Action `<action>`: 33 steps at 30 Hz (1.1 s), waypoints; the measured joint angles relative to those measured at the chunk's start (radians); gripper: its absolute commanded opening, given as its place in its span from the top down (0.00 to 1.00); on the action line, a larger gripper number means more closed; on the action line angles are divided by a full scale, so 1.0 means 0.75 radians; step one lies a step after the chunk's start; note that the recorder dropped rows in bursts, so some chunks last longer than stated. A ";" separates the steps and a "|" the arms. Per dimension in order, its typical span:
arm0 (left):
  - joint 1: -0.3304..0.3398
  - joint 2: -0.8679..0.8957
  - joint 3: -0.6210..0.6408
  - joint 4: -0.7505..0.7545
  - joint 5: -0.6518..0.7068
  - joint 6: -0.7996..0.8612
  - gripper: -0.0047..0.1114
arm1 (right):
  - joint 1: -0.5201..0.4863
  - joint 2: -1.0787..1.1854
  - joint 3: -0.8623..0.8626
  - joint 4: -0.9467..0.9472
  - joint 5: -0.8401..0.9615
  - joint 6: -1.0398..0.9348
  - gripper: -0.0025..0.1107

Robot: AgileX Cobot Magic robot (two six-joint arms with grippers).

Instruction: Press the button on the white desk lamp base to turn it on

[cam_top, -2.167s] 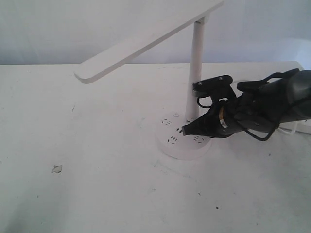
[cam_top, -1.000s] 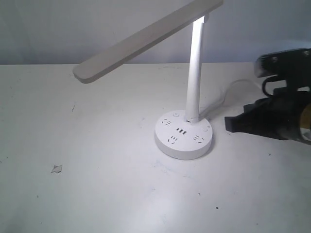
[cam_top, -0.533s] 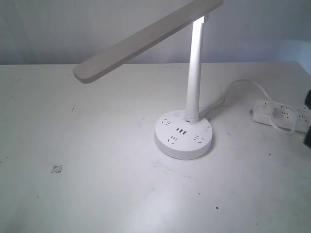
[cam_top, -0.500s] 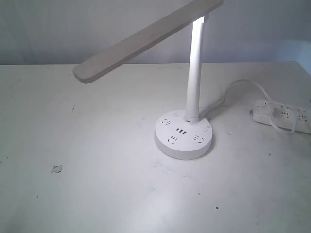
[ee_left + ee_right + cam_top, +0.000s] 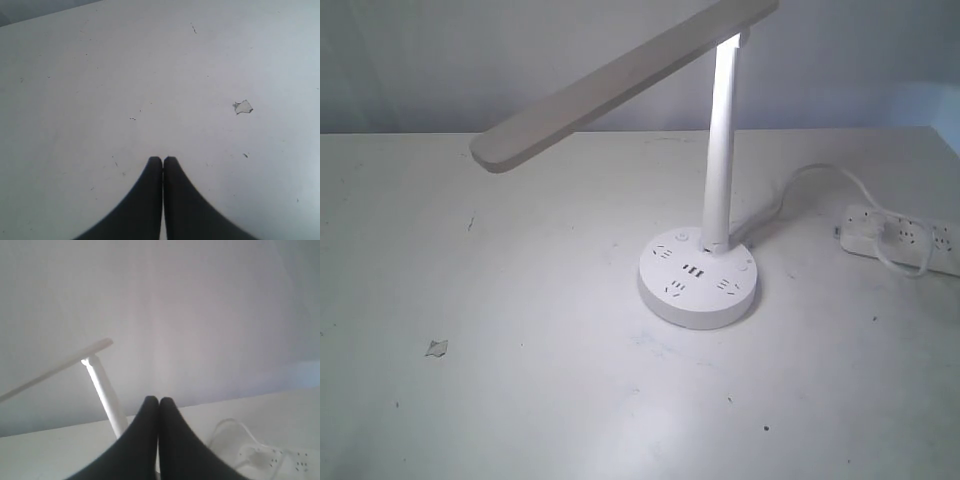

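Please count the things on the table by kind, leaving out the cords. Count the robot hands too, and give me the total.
Lamp: 1
Power strip: 1
Scrap: 1
Hands: 2, the left hand and the right hand, both shut and empty
Total: 5

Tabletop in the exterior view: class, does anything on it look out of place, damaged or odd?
One small pale scrap lies alone on the table, far left of the lamp base; debris or a chip, unclear.
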 measured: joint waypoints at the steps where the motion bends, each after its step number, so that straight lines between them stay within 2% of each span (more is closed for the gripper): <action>1: 0.000 0.000 0.000 0.000 0.000 0.000 0.96 | 0.000 -0.002 0.000 0.000 0.032 0.000 0.98; 10: 0.000 0.000 0.000 0.000 0.000 0.000 0.96 | 0.000 -0.002 0.000 0.004 0.259 0.015 0.98; 21: 0.000 0.000 0.000 0.000 0.000 0.000 0.96 | 0.000 -0.002 0.000 -0.010 0.269 0.015 0.98; 33: 0.000 0.000 0.000 0.000 0.000 0.000 0.96 | 0.000 -0.002 0.007 -0.012 0.252 -0.143 0.98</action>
